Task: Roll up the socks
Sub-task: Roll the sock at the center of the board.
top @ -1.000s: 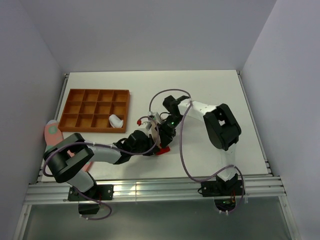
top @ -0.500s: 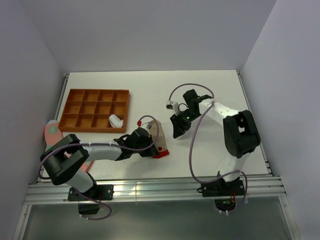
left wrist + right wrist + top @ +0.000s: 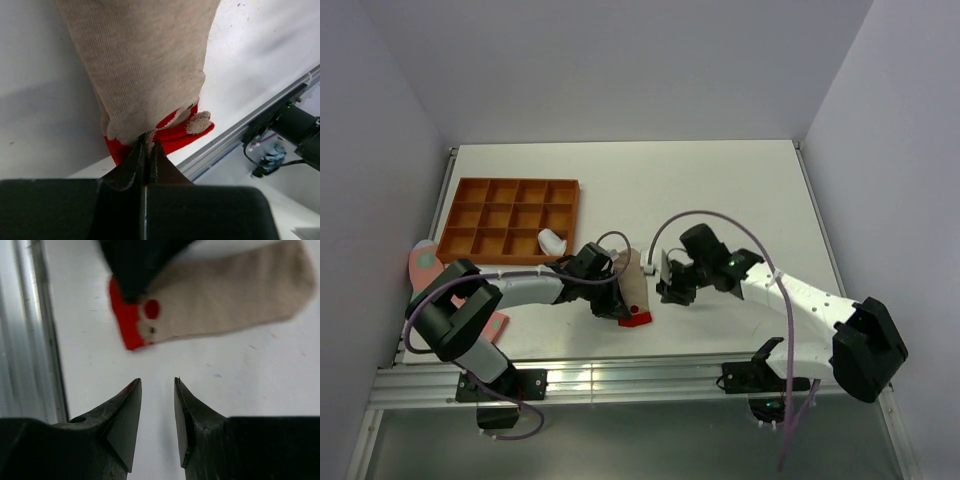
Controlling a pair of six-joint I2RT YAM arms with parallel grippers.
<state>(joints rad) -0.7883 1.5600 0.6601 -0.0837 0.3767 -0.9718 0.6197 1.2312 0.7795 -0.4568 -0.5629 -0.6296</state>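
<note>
A beige sock [image 3: 633, 282] lies flat on the white table, its red end near the front edge. In the left wrist view the beige sock [image 3: 145, 65] has a red end [image 3: 176, 135]. My left gripper [image 3: 620, 305] [image 3: 146, 146] is shut on the near edge of the beige sock. My right gripper [image 3: 665, 290] [image 3: 157, 385] is open and empty, just right of the sock [image 3: 235, 295], not touching it. A white sock [image 3: 552, 241] sits in the tray.
An orange compartment tray [image 3: 510, 200] stands at the back left. A pink flat item [image 3: 424, 267] lies off the table's left edge. The metal rail [image 3: 620, 380] runs along the near edge, close to the red sock end.
The right gripper has left the sock, swung out to the right, then come back beside it, open. The left gripper kept its hold; the beige sock now lies stretched lengthwise.
</note>
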